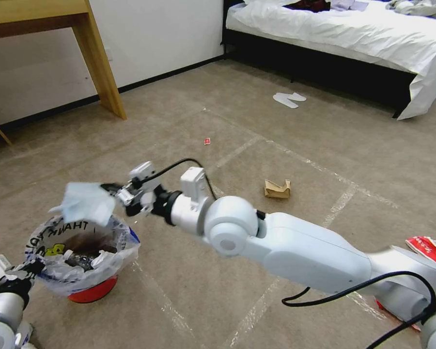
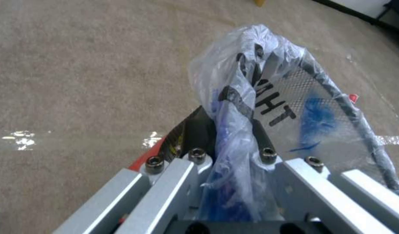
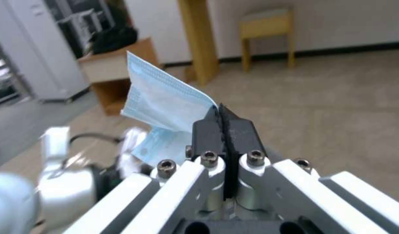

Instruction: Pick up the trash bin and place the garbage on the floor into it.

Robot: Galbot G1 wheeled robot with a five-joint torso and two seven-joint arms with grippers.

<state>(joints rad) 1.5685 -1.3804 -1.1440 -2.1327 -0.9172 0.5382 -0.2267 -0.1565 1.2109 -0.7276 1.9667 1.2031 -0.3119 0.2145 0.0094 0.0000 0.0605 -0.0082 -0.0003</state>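
Right claw (image 1: 112, 190) pinching pale-blue mask (image 1: 86, 202) — flat, above trash bin (image 1: 85, 252), left claw (image 2: 227, 136) gripping its rim

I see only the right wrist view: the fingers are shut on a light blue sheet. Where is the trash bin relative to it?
Observer: In the head view, the trash bin stands just below the blue sheet. The right gripper holds the sheet above the bin's far rim.
Operator: Is something holding the bin?
Observer: Yes. The left gripper has its fingers shut on the rim and the clear bag.
Operator: Is garbage left on the floor?
Observer: Yes. A brown paper bag and a small red wrapper lie on the carpet beyond the right arm.
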